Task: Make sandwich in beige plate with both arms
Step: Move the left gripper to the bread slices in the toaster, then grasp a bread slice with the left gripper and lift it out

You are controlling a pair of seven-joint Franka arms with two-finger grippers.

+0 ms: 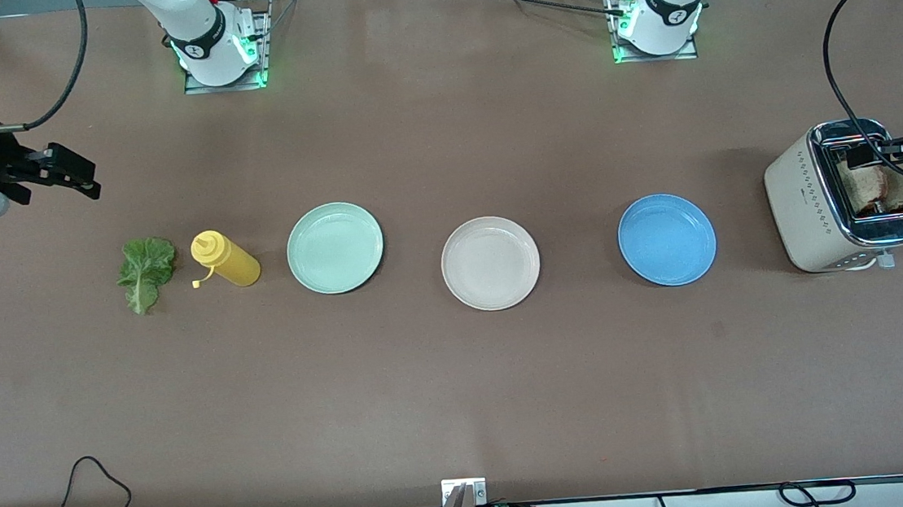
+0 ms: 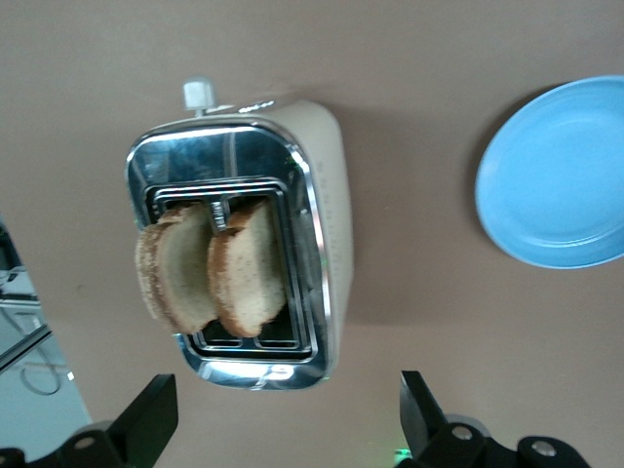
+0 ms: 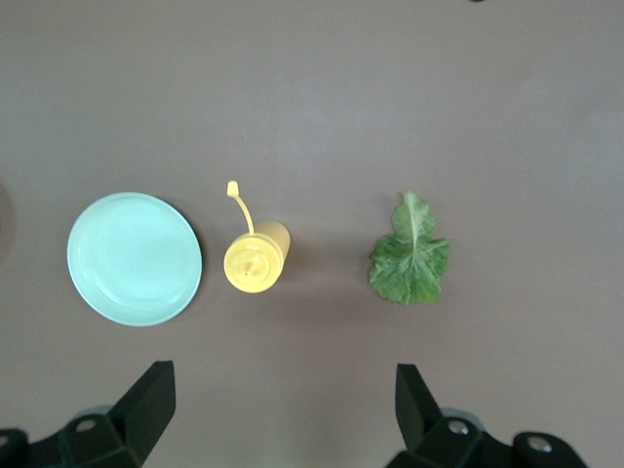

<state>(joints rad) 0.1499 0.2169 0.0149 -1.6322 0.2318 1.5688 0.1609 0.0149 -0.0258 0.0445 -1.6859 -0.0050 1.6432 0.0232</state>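
Observation:
The beige plate (image 1: 490,262) lies bare at the middle of the table. Two slices of bread (image 2: 180,268) (image 2: 249,263) stand in the slots of a cream toaster (image 1: 811,206) at the left arm's end. My left gripper (image 1: 884,150) hangs open over the toaster (image 2: 327,195), holding nothing; the toaster shows ahead of its fingertips in its wrist view. A green lettuce leaf (image 1: 146,272) lies flat at the right arm's end. My right gripper (image 1: 73,176) is open and empty over the table near the leaf (image 3: 409,258), which shows ahead of its open jaws (image 3: 285,390).
A yellow squeeze bottle (image 1: 225,259) stands between the lettuce and a mint green plate (image 1: 335,247). A blue plate (image 1: 667,239) lies between the beige plate and the toaster. Cables run along the table's front edge.

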